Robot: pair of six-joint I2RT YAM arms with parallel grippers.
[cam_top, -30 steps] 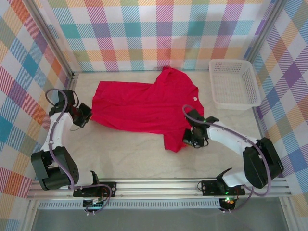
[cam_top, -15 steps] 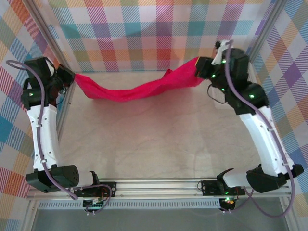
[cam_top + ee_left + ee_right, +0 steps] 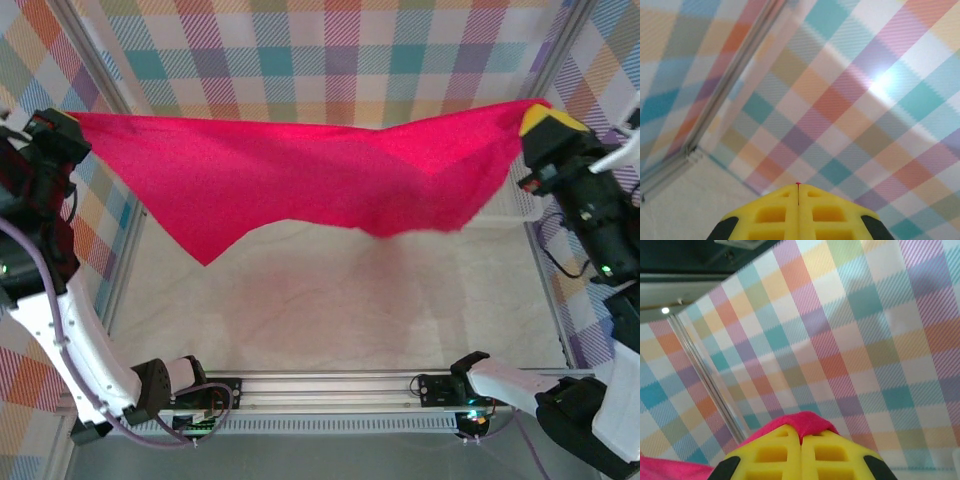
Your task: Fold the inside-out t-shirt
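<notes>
You have the inside-out t-shirt (image 3: 300,175) off the table (image 3: 330,310), stretched in the air between the 2 pincers. The left pincer (image 3: 78,120) is closed tight on one end at the far left. The right pincer (image 3: 530,108) is closed tight on the other end at the far right.

The relation that matters is the shirt's long axis. It runs straight across from left to right along the line joining the 2 pincers, with the top edge nearly level and only a slight sag in the middle. Each arm has 1 end, so neither is nearer; the cloth lies inward and downward from both.

Below that line the shirt hangs unevenly. A long point drops low on the left, and a shorter flap hangs right of centre. Neither appears to touch the table.

In the right wrist view, a clear fold of red bulges out between the yellow fingers (image 3: 770,455) of the right pincer (image 3: 801,437). In the left wrist view, only a thin sliver of red shows at the seam of the left pincer (image 3: 798,192), so that hold looks shallower to me.

The coming move is probably to lay the shirt flat. Bring both ends down together, keep the axis taut, and let the hanging left point land first. If the pincers drift toward each other, the middle will likely bunch.
</notes>
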